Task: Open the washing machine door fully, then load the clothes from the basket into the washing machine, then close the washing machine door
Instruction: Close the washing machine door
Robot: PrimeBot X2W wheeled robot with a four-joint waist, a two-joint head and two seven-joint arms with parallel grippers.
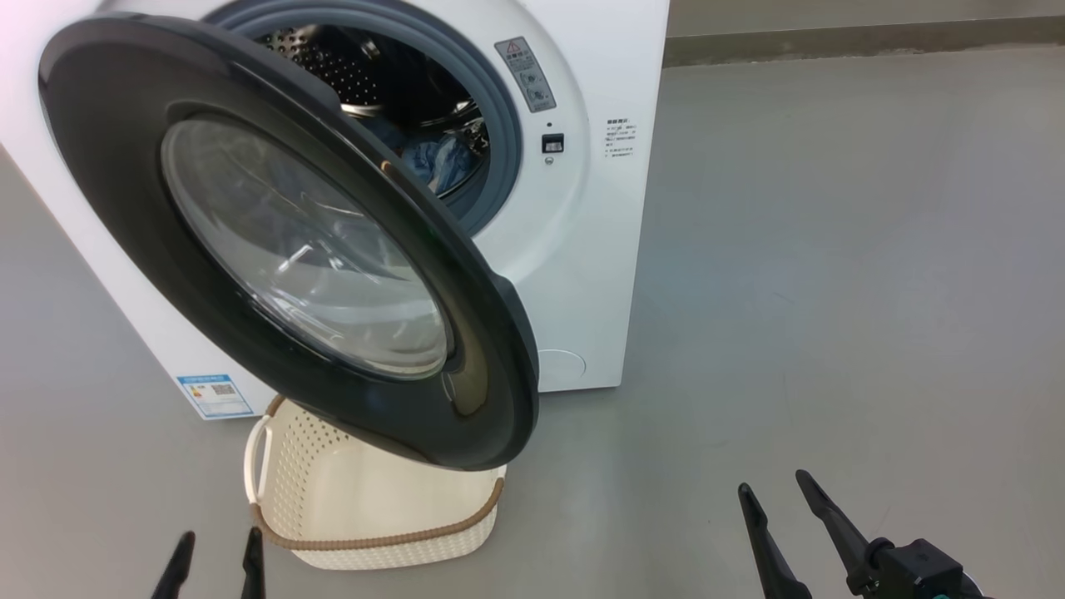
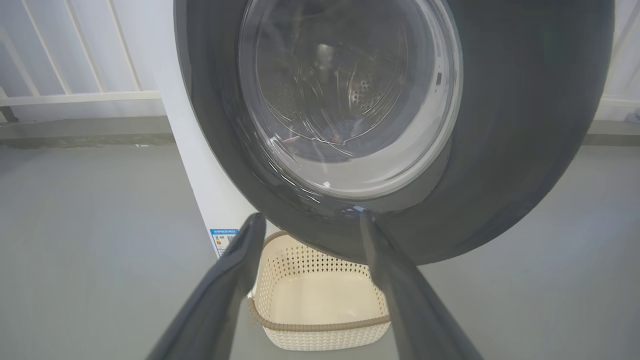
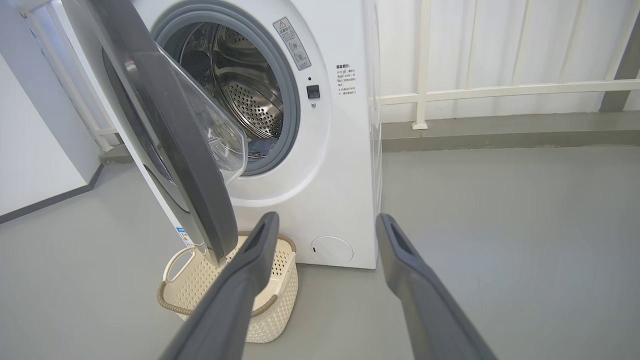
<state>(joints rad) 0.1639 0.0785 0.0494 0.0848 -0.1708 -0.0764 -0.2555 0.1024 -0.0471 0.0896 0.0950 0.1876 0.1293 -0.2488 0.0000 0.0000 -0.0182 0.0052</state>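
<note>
Pointing up from the head view's bottom edge, the left gripper [image 1: 221, 534] and right gripper [image 1: 774, 484] have jaws spread, holding nothing. One white box-shaped washing machine [image 1: 582, 249] stands with its round black-rimmed glass door [image 1: 308, 249] partly open above one cream perforated plastic basket [image 1: 383, 541]. In the left wrist view, one blue label [image 2: 223, 240] is too small to read. In the right wrist view, light blue clothes [image 3: 260, 146] lie in the steel drum [image 3: 250, 105].

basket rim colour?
Brown, with a woven look; the basket rim tops cream perforated sides. It shows best in the head view.
</note>
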